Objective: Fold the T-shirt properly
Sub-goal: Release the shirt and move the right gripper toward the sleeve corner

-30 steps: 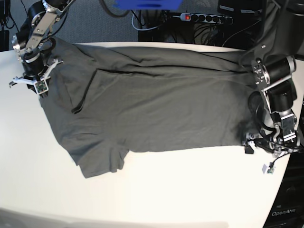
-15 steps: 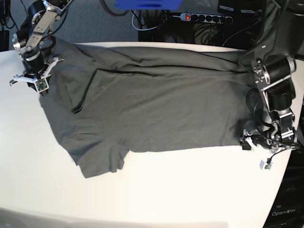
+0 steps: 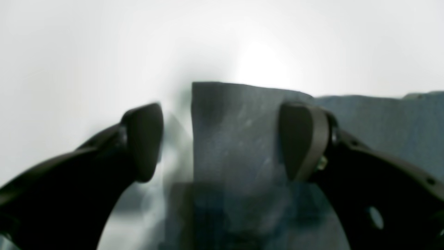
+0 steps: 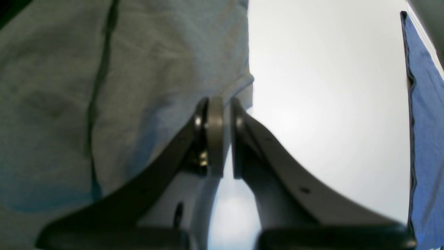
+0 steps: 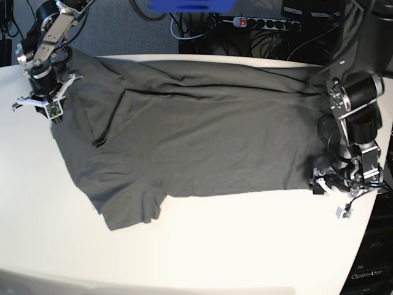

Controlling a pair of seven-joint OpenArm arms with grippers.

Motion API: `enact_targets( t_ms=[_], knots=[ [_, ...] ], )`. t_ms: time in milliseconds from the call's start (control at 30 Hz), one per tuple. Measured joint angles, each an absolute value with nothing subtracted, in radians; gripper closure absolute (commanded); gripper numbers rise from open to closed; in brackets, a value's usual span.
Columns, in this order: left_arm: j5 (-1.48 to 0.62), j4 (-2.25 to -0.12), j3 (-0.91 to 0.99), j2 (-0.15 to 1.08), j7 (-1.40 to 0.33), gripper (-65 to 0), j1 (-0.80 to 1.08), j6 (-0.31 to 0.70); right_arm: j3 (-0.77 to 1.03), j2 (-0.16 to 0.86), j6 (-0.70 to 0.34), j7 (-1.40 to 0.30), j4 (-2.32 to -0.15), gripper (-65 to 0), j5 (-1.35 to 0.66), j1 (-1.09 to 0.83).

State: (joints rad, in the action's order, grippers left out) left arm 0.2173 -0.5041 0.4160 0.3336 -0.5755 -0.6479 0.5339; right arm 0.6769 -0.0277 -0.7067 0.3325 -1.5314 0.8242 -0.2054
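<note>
T-shirt (image 5: 196, 135): you have the dark grey shirt spread flat and wrinkled across the white table (image 5: 245, 246), running from the far-left corner almost to the right edge; one sleeve points toward the near edge on the left side.
Left gripper (image 3: 222, 139): you see its two dark fingers spread wide apart in the left wrist view, low over the shirt's near-right corner. One finger is over bare table just beside the cloth edge, the other is over the cloth. Nothing is pinched between them.
Right gripper (image 4: 223, 135): your wrist view shows the two pads pressed nearly together, with only a thin slit between. They sit at the shirt's edge near the far-left corner of the table; you cannot tell whether a fold of cloth is caught in the slit.
Blue cloth (image 4: 425, 121): a blue strip shows along the right border of the right wrist view, well apart from the shirt.
</note>
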Motion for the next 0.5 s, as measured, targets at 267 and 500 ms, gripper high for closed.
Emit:
enact_targets(
  t_ms=[267, 500],
  knots=[
    [0.217, -0.504, 0.416, 0.334, -0.579, -48.0, -0.648, 0.534, 0.677, -0.028, -0.707, 0.332, -1.531, -3.5, 0.824, -0.205],
    [0.216, -0.504, 0.419, 0.332, -0.579, -27.2, -0.648, 0.534, 0.677, -0.027, -0.707, 0.332, -1.531, -3.5, 0.824, -0.205]
  ],
)
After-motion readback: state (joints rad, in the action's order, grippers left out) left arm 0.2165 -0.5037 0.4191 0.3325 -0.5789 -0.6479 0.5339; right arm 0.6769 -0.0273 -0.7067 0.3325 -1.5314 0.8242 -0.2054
